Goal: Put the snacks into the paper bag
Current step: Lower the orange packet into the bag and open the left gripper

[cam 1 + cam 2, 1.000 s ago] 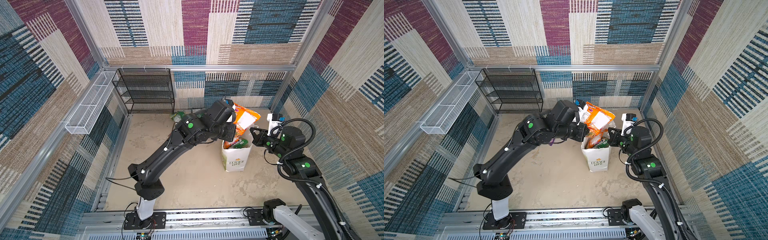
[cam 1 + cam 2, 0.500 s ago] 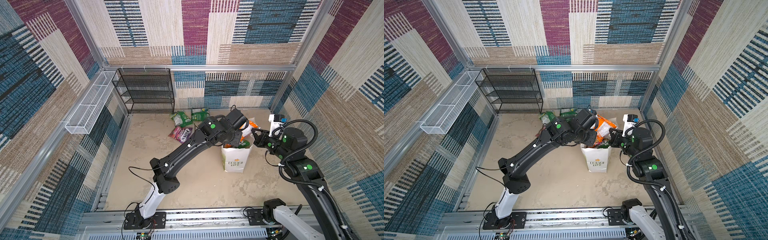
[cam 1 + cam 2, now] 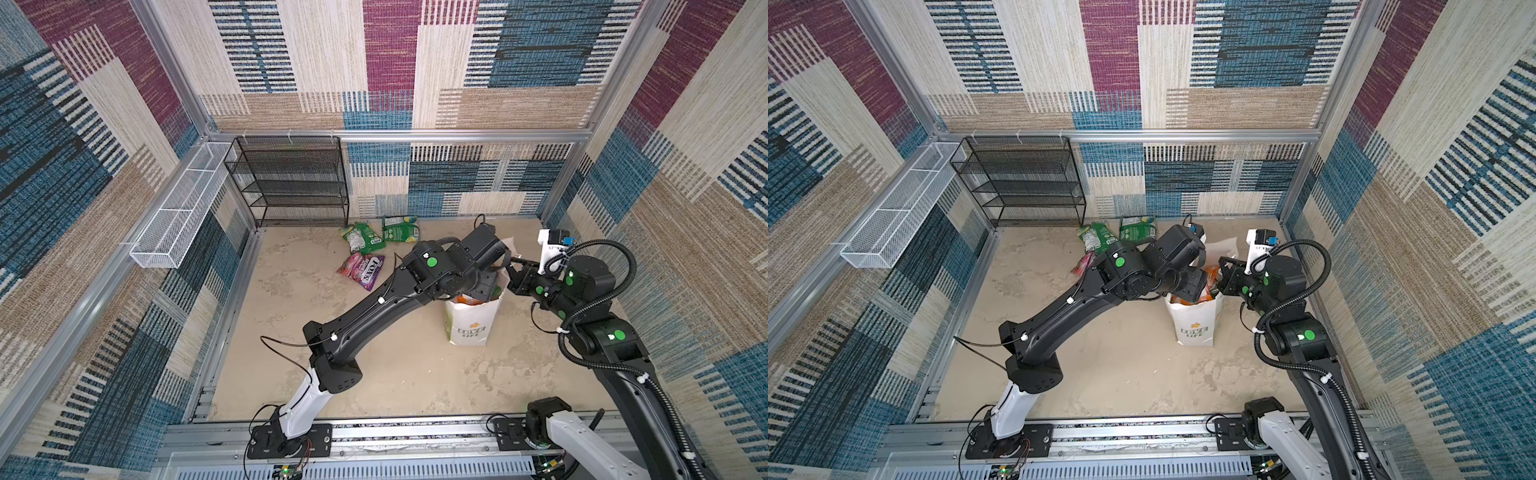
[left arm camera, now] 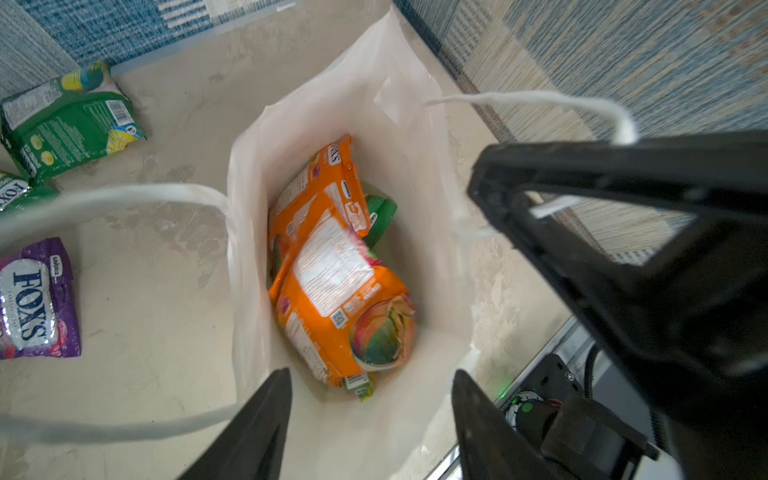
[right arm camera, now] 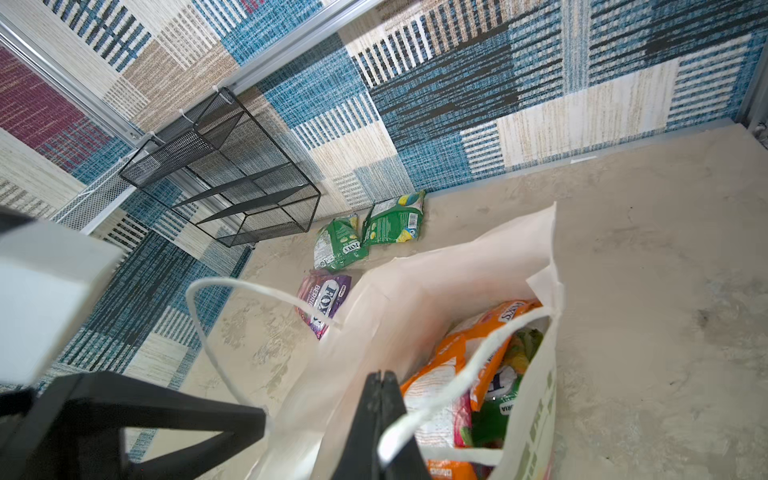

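Observation:
The white paper bag stands upright right of the floor's middle, its mouth open. Orange snacks and a green one lie inside it. My left gripper hangs open just above the bag's mouth with nothing between its fingers. My right gripper is shut on the bag's rim at its right side. Two green snacks and a pink-purple one lie on the floor by the back wall, left of the bag.
A black wire shelf rack stands at the back left corner. A white wire basket hangs on the left wall. One of the bag's cord handles loops loosely around the right gripper. The back wall is some way behind the bag.
My left arm came down over the bag with the orange packet, and its gripper opened; the packet now lies inside the bag. My right gripper kept its hold.

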`<state>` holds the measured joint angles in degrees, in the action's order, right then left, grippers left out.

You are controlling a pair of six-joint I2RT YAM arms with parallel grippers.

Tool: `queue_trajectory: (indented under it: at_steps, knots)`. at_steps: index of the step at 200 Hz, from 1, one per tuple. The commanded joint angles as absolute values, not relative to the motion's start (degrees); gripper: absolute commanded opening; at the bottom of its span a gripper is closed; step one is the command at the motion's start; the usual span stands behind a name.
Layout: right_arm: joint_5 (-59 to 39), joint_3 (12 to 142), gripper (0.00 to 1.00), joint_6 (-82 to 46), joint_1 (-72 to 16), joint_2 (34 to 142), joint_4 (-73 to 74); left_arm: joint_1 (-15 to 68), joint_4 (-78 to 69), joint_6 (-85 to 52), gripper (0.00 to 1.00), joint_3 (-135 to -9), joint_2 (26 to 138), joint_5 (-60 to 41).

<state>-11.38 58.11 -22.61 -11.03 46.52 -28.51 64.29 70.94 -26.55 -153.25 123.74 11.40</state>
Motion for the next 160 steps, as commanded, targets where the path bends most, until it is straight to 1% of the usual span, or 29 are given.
queue_trajectory:
  at_steps: [1,17,34,70,82,108,127,154,160]
  knots:
    - [-11.11,58.54,0.01,-22.24,-11.07,46.24,-27.59,64.42,70.01,-24.60,0.72,-154.77,122.16,7.99]
    - [-11.05,58.54,0.01,-22.17,-11.07,46.06,-27.77,64.50,69.96,-24.71,0.77,-154.05,119.87,7.93]
    - [-10.75,58.54,0.01,-22.06,-11.07,45.80,-28.03,64.56,69.97,-24.27,0.84,-151.92,116.68,9.22]
    - [-10.61,58.45,0.01,-21.63,-11.07,45.51,-28.30,64.42,69.93,-23.15,1.00,-145.01,109.91,15.48]
    - [-10.65,58.34,0.01,-21.62,-11.07,45.33,-28.23,63.80,69.65,-22.92,0.99,-142.79,108.72,16.48]
    - [-10.65,58.19,0.01,-21.45,-11.08,45.27,-28.30,61.49,69.35,-23.55,0.99,-140.38,108.79,13.88]
    - [-10.81,58.27,0.01,-21.52,-11.14,45.29,-28.43,59.60,69.33,-23.78,0.99,-141.16,110.63,11.23]
    - [-10.73,58.21,0.01,-21.30,-11.09,45.01,-28.83,57.25,69.29,-24.61,1.00,-143.26,113.44,11.06]
    - [-10.71,58.19,0.01,-21.29,-11.08,44.93,-28.91,56.78,69.26,-24.63,0.99,-143.87,114.16,11.24]
